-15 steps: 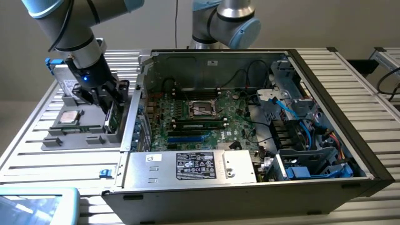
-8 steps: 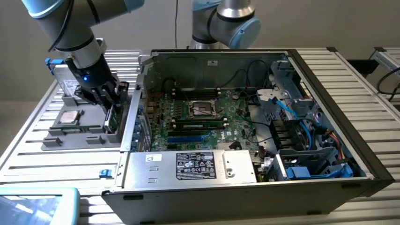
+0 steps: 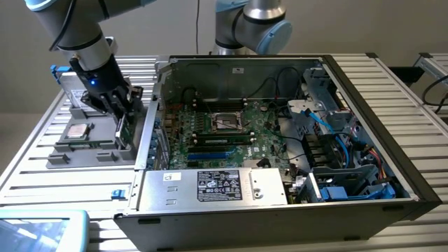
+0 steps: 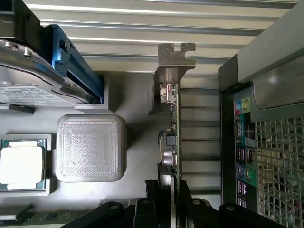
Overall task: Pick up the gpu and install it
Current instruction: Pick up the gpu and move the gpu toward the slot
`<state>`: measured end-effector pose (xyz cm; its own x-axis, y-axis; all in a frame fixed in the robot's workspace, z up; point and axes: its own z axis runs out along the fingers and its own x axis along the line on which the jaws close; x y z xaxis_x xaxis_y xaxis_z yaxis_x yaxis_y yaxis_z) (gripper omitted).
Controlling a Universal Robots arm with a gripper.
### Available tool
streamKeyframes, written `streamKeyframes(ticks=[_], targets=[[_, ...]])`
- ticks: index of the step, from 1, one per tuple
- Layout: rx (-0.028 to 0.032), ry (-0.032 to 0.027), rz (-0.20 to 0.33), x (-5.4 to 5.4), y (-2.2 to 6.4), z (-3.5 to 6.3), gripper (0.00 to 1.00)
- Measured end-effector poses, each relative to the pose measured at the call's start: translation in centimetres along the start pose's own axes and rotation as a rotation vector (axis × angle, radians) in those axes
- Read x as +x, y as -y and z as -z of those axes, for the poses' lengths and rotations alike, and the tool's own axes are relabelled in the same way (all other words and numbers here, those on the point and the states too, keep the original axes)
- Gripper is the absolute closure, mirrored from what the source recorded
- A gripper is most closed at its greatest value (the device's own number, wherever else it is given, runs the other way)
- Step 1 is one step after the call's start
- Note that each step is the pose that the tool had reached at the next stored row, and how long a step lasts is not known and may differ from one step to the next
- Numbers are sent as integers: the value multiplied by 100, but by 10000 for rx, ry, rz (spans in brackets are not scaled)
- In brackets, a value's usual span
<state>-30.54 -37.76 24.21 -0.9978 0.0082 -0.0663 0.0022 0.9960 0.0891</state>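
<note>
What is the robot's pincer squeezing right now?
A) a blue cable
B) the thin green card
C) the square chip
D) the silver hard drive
B: the pincer is shut on the gpu, the thin card standing on edge in the grey tray, with a finger on each side.

the gpu [image 4: 172, 118], thin green card with metal bracket, stands on edge in grey holder [image 4: 133, 99].
</note>
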Motion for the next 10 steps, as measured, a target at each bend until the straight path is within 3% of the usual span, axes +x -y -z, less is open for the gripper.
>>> streamKeyframes(ticks=[10], targets=[[1, 0, -3, -30, -28, 456, 72]])
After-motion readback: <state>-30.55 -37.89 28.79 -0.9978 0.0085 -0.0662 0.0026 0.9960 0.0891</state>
